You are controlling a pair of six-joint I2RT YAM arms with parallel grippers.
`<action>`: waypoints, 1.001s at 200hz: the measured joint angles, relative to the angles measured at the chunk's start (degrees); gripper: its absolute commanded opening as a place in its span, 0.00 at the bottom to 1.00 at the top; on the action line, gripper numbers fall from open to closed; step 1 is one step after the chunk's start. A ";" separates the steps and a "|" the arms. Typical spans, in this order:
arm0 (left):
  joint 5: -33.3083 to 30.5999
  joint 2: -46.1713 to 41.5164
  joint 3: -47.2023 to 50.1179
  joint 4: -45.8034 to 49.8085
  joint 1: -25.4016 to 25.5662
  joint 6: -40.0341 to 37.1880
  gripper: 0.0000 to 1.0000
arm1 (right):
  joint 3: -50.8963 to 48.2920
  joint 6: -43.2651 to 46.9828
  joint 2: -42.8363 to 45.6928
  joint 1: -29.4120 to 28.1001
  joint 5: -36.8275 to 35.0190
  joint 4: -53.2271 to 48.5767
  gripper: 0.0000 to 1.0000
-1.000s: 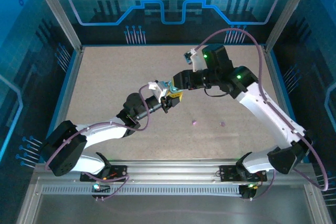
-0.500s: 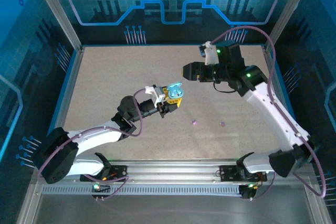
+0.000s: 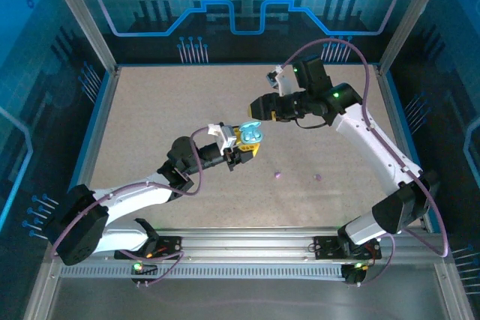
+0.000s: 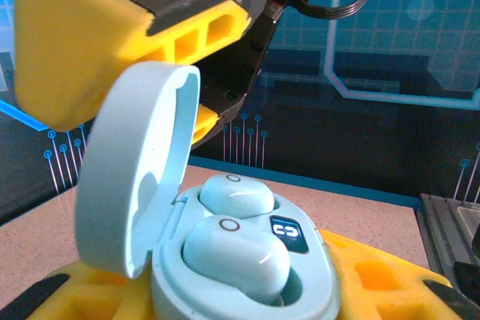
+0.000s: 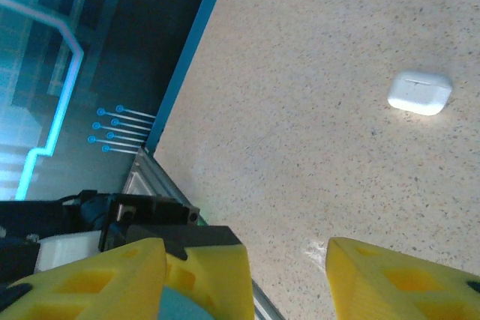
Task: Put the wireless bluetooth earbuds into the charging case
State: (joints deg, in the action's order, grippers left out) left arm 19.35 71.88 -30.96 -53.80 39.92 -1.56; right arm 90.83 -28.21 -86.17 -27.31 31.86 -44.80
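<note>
Arms meet over the middle of the table [image 3: 150,110] on my overhead feed. The left gripper [image 3: 247,143] is clamped on the teal charging case [image 3: 251,133], which has its lid raised. The right gripper [image 3: 257,110] hangs just beyond it, close, though I cannot tell from here whether they touch. Two loose buds lie on the table nearer the arm bases: a purple earbud [image 3: 277,174] and a second purple earbud [image 3: 318,177], apart from each other and well clear of both claws.

On the left wrist feed I see the case pinched between that claw's yellow fingers [image 4: 375,275], with the lid [image 4: 135,177] standing open at the left. Two buds sit in its wells, the rear teal earbud [image 4: 236,194] and the front teal earbud [image 4: 236,256], side by side next to a small dark display [image 4: 286,231]. A yellow finger of the other claw looms close above the lid.

On the right wrist feed, that claw's own fingers are spread wide, with bare table between them and nothing pinched. A sliver of teal shows at the bottom edge by the left-hand finger. A white charging case [image 5: 420,93] lies closed on the table farther off.
</note>
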 measured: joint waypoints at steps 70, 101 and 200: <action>0.04 -0.07 -0.31 0.46 0.00 0.15 0.35 | -5.68 0.70 2.21 0.09 5.68 0.26 0.58; 0.02 -0.07 -0.42 0.83 0.02 0.20 0.36 | -8.57 -0.26 4.17 1.20 8.59 2.45 0.59; 0.00 -0.26 -0.96 0.85 0.00 1.75 0.37 | -16.63 -6.14 5.86 2.75 23.67 12.20 0.43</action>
State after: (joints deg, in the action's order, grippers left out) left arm 19.35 71.61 -31.92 -52.95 39.92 0.19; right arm 74.19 -34.35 -80.31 -24.56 55.53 -32.60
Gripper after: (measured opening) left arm 0.394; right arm 0.470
